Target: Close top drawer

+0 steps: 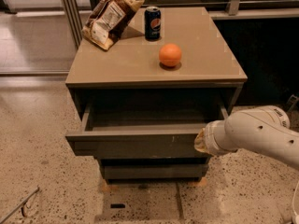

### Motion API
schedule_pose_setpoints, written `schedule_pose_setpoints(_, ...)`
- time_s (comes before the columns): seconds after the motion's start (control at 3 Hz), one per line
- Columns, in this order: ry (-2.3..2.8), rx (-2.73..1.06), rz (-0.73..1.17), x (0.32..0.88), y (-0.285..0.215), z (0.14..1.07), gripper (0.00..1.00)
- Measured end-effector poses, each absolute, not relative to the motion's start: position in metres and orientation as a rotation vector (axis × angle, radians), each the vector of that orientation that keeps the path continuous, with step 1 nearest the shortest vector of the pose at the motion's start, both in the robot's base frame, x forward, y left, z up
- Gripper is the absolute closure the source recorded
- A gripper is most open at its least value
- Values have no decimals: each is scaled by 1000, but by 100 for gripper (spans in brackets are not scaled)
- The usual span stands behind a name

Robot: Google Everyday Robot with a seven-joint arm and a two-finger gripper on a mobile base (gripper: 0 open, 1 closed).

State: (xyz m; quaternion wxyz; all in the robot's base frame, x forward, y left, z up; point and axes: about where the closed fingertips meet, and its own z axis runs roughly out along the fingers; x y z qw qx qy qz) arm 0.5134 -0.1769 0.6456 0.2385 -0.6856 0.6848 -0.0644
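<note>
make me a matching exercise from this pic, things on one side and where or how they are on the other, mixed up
Things:
1 can
2 orange
3 top drawer
4 gripper

Place or state:
a at the right end of the open drawer's front
b pulled open
c upright at the back of the cabinet top, beside the bag
d nearer the front edge, right of the can

Pairs: 1-c, 2-d, 3-b, 4-a
</note>
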Motion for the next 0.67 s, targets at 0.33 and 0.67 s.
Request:
schedule_pose_setpoints(0.33, 1845, -1798, -205, 532, -183, 647, 100)
schedule_pose_setpoints(0.67, 1825, -1725, -193, 553, -191, 646, 100)
